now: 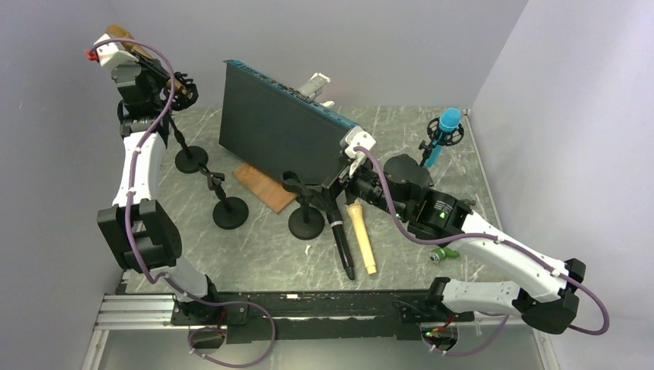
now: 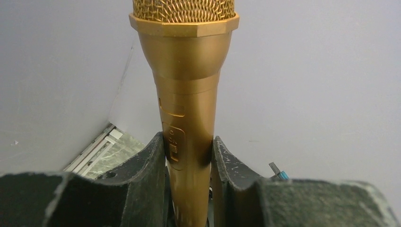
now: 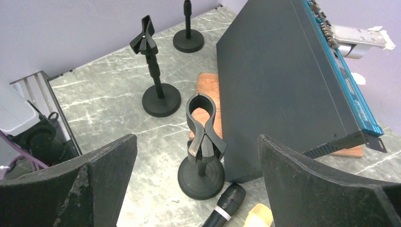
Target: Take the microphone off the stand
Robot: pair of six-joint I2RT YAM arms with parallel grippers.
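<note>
Your left gripper (image 2: 189, 161) is clamped around the gold microphone (image 2: 187, 71), held high at the far-left corner by the top of the leftmost stand (image 1: 190, 158); you cannot tell whether it sits in that clip. The marks on its slide switch (image 2: 174, 146) are too small to read. Mid-table, a black microphone (image 1: 342, 247) and a cream microphone (image 1: 362, 239) lie side by side. Your right gripper (image 3: 196, 142) hangs with fingers spread wide over an empty stand clip (image 3: 202, 118). A blue microphone (image 1: 446, 127) sits far right.

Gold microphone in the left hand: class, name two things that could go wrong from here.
1. The left hand pinches the gold microphone on its smooth, tapering handle, head above; it might slip or tilt.
2. The thin stand below has a small round base; any snag could topple it.
</note>
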